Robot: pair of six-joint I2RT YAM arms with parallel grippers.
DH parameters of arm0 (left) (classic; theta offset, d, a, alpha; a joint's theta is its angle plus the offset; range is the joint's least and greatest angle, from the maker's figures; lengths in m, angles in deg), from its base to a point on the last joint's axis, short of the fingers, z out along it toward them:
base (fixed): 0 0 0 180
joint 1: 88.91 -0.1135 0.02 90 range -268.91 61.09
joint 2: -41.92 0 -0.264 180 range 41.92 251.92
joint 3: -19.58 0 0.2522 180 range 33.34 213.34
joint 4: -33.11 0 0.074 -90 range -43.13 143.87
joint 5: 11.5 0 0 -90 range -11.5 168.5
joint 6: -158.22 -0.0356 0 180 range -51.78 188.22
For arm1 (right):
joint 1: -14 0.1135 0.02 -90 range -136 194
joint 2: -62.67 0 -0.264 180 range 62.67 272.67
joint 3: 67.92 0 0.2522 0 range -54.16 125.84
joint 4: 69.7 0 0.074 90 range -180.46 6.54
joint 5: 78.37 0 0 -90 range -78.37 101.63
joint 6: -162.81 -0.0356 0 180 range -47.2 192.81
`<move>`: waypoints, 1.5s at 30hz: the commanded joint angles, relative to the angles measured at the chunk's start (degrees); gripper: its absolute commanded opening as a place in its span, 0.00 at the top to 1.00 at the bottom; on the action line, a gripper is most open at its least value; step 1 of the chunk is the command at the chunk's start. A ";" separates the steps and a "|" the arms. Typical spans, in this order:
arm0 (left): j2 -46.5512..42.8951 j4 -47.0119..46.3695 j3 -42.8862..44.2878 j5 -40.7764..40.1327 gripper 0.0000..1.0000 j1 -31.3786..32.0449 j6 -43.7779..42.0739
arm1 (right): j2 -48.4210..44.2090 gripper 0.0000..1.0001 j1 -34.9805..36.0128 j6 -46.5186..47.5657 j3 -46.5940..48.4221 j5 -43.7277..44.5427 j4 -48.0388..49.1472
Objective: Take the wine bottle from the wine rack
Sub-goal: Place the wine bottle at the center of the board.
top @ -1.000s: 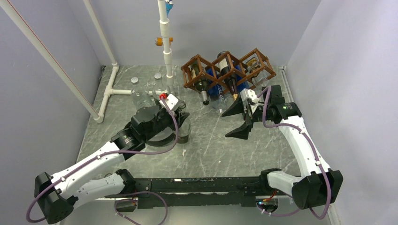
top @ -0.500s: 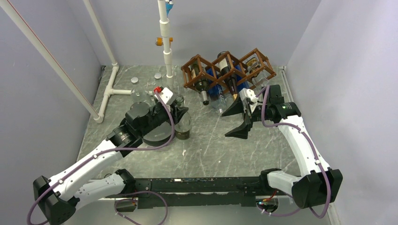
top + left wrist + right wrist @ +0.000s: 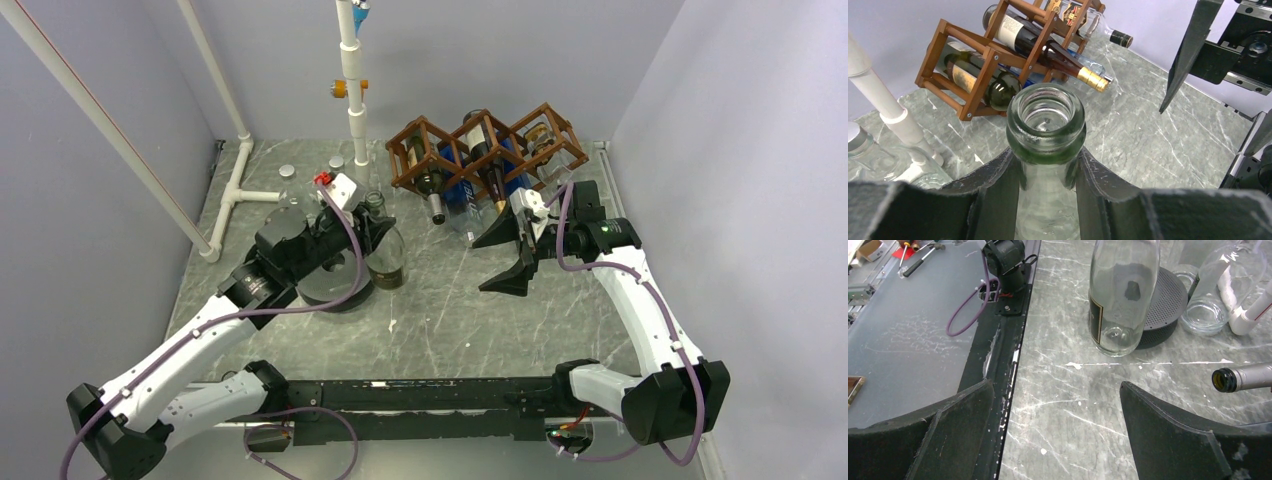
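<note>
Neck of wine bottle pinched between left gripper jaws

Probably a lab, plain walls, bench tools

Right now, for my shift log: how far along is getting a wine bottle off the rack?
Done, apparently: one glass bottle is upright over the table, apart from the rack. In hand: the left gripper is shut on its neck. Still to do: letting go; whether it touches the table is unclear. The rack holds other bottles; the right gripper is open and empty.
</note>
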 commanded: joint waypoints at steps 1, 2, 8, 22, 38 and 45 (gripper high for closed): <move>-1.42 -11.13 7.20 1.31 1.00 -1.62 1.18 | -0.25 0.00 0.15 -0.04 -0.28 -0.25 1.72; -1.24 -11.06 7.47 1.24 1.00 -2.01 1.11 | -0.32 0.00 0.23 -0.04 -0.23 -0.25 1.71; -0.30 -10.72 8.83 0.66 1.00 -4.53 0.17 | -0.36 0.00 0.28 0.04 -0.19 -0.02 1.63; -4.90 -11.06 4.88 -5.08 1.00 -14.55 -3.41 | -0.33 0.00 0.46 0.93 0.07 0.38 0.84; -10.13 -14.27 -1.89 -12.62 1.00 -26.07 -4.97 | -0.25 0.00 0.70 1.36 0.13 0.76 0.52; -10.70 -17.17 -4.37 -14.92 1.00 -31.31 -4.97 | -0.06 0.00 0.95 1.90 0.25 1.11 0.14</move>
